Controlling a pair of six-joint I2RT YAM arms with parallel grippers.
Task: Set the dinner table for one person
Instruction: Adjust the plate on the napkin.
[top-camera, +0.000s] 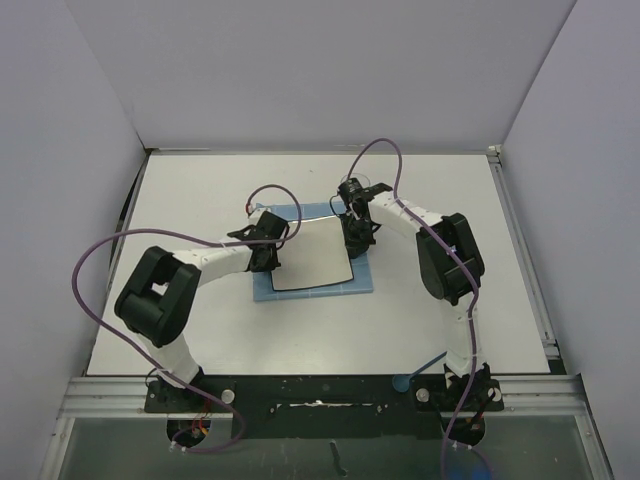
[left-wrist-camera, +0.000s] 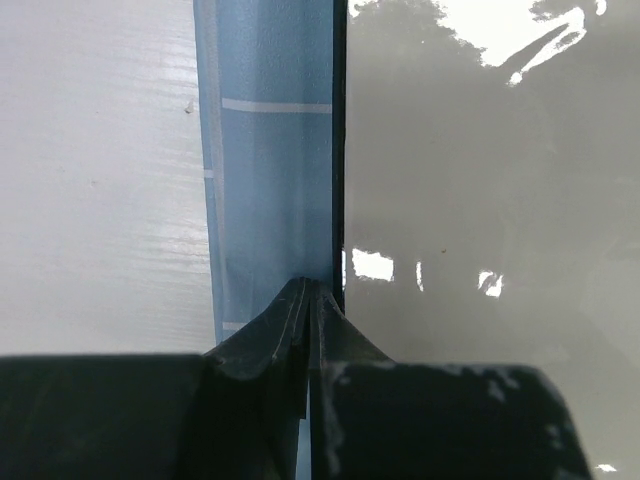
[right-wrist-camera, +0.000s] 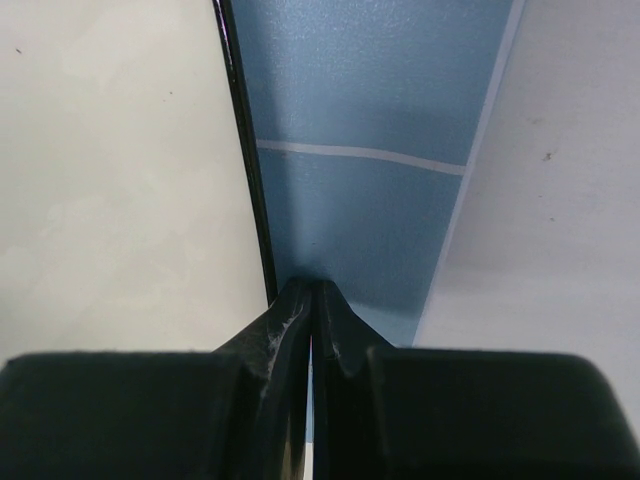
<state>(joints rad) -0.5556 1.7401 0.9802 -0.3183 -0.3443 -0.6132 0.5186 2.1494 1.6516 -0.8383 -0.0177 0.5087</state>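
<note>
The dinner table (top-camera: 200, 200) is a wide white top. At its middle lies a blue placemat (top-camera: 362, 282), and a square white dark-rimmed plate (top-camera: 312, 255) rests on it. My left gripper (top-camera: 271, 252) is at the plate's left edge, shut. In the left wrist view its tips (left-wrist-camera: 310, 287) sit over the placemat (left-wrist-camera: 270, 180) right beside the plate's dark rim (left-wrist-camera: 339, 150). My right gripper (top-camera: 354, 242) is at the plate's right edge, shut. Its tips (right-wrist-camera: 312, 286) are on the placemat (right-wrist-camera: 360, 200) just beside the rim (right-wrist-camera: 245, 150). Nothing shows between either pair of fingers.
White walls (top-camera: 60, 150) close in the table on the left, back and right. Purple cables (top-camera: 100, 250) loop over both arms. A metal rail (top-camera: 320, 385) with the arm bases runs along the near edge. The left elbow (top-camera: 155, 290) and right elbow (top-camera: 450, 260) stand above the table.
</note>
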